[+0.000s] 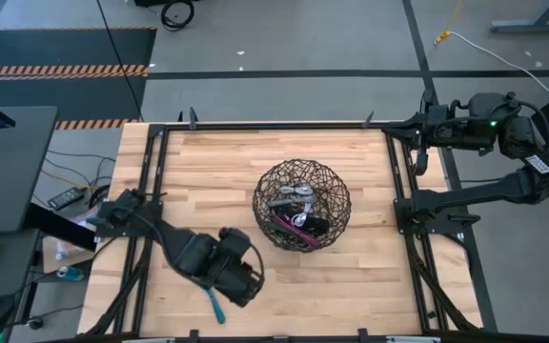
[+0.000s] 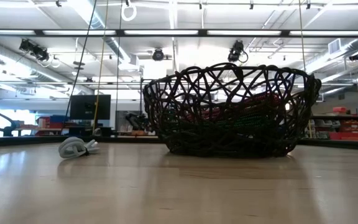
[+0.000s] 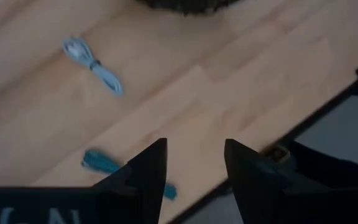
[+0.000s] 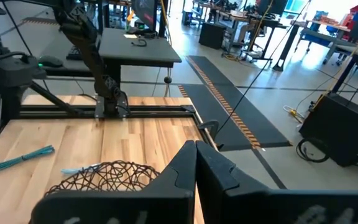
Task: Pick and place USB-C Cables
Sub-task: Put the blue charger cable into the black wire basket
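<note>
The pale wooden butcher-block table (image 1: 208, 171) carries a large dark round wire-mesh basket (image 1: 302, 205) near its middle. A straight teal bundle (image 3: 98, 163) and a light grey-blue cable bundle (image 3: 93, 65) lie apart on the bare boards.

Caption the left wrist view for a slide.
Open left gripper above the wooden table, teal bundle beside its fingers, light blue cable farther off.
</note>
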`<state>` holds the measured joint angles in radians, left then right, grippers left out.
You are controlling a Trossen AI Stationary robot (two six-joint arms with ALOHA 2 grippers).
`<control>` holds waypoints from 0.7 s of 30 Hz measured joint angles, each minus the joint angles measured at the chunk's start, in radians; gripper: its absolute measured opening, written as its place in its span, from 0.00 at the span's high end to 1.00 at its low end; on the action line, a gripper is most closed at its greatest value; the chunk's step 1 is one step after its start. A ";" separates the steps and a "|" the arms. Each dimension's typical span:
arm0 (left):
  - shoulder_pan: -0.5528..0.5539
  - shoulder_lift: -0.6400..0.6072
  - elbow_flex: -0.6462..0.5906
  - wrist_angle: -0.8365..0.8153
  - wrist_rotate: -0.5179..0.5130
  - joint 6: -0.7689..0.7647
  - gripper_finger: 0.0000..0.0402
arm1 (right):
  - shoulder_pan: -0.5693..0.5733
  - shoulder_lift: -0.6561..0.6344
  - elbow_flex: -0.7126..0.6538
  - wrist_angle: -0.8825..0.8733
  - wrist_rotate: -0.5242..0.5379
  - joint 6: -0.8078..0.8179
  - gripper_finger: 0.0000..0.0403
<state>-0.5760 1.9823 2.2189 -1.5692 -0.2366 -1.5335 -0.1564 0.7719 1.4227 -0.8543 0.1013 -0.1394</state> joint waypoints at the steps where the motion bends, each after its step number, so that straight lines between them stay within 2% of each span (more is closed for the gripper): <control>1: -0.009 0.000 0.000 -0.001 0.014 -0.010 0.58 | 0.000 0.000 0.000 0.000 0.000 0.003 0.97; 5: -0.037 0.000 0.000 0.000 0.062 -0.004 0.58 | 0.000 0.000 0.000 0.000 0.000 0.005 0.97; 10: -0.051 0.006 0.000 -0.001 0.176 0.228 0.59 | 0.000 0.000 0.000 0.004 0.000 0.005 0.97; 13: -0.046 0.012 -0.015 0.000 0.278 0.292 0.59 | 0.000 0.000 0.000 0.007 0.000 0.016 0.97; 16: -0.045 0.013 -0.064 -0.001 0.370 0.288 0.59 | 0.000 0.000 0.000 0.007 0.000 0.029 0.97; 21: -0.051 0.014 -0.197 0.079 0.451 0.314 0.59 | 0.000 0.000 0.000 0.007 0.000 0.032 0.97</control>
<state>-0.6266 1.9965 2.0220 -1.4901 0.2141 -1.2191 -0.1564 0.7721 1.4227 -0.8474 0.1017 -0.1078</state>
